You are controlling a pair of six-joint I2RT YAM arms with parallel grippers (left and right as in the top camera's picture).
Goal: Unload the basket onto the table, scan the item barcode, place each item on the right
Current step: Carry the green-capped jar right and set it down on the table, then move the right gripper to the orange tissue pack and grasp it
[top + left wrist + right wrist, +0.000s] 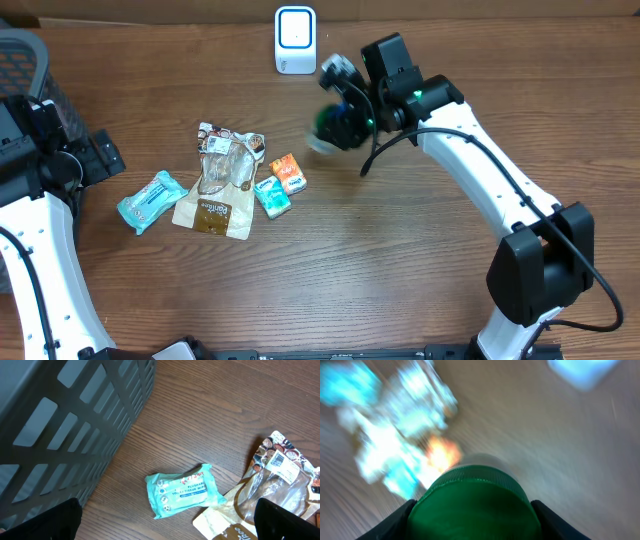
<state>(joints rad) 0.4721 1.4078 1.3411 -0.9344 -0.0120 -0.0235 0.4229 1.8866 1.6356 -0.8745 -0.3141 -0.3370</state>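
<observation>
My right gripper [342, 118] is shut on a round item with a dark green ribbed cap [475, 505], one finger on each side of it. In the overhead view the green-capped item [330, 126] is blurred and held above the table, just below and to the right of the white barcode scanner [295, 40]. No barcode can be made out. The background of the right wrist view is smeared. My left gripper [165, 522] stands open with nothing between its fingers, at the far left [100, 155] above a teal tissue pack [182, 489].
A dark mesh basket [60, 420] stands at the left edge [25, 60]. On the table lie the teal tissue pack [150, 200], a brown and clear snack bag [220, 185], a small teal packet [271, 197] and an orange packet [289, 174].
</observation>
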